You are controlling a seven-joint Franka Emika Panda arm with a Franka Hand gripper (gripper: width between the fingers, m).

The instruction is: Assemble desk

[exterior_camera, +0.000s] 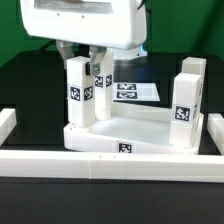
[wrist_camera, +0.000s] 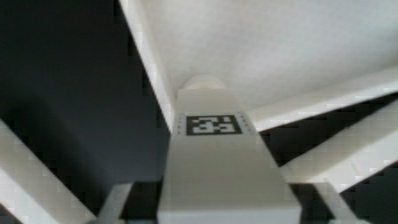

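The white tray-like tabletop (exterior_camera: 135, 130) lies on the black table inside the rails. A leg block (exterior_camera: 78, 92) stands upright in its near corner on the exterior view's left, tag facing the camera. My gripper (exterior_camera: 80, 63) comes down from above and is shut on that leg's upper part, one finger on each side. In the wrist view the same leg block (wrist_camera: 217, 140) runs out from between the jaws of my gripper (wrist_camera: 221, 208), its tag up, over the tabletop (wrist_camera: 267, 50). A second leg (exterior_camera: 103, 82) stands just behind it. Another leg (exterior_camera: 188, 98) stands at the right corner.
Long white border rails run along the front (exterior_camera: 100, 162), the exterior view's left (exterior_camera: 6, 122) and right (exterior_camera: 215, 132). The marker board (exterior_camera: 140, 92) lies flat behind the tabletop. My arm's large white body fills the top of the exterior view.
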